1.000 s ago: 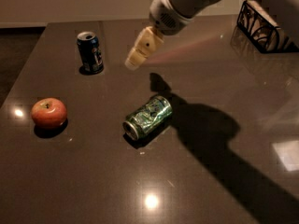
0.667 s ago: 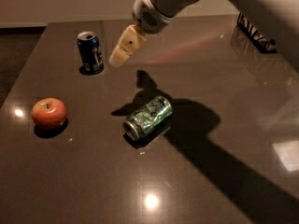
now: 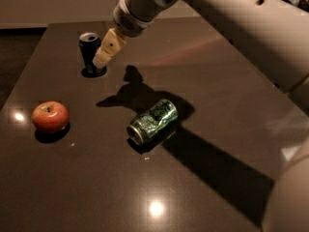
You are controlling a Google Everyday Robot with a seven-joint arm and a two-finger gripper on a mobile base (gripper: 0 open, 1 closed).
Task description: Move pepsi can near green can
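The pepsi can point(image 3: 89, 52) stands upright at the back left of the dark table, dark blue with a silver top. The green can point(image 3: 152, 121) lies on its side near the table's middle, its silver end facing front left. My gripper point(image 3: 104, 55) hangs from the pale arm that reaches in from the upper right. Its tan fingers sit just to the right of the pepsi can, close beside it.
A red apple point(image 3: 50, 116) rests at the left of the dark table point(image 3: 203, 81). The arm's shadow falls across the table's middle and right. The table's left edge runs close to the apple.
My gripper has moved left and down toward the pepsi can, from about mid-table to right beside it. The cans and the apple have not moved.
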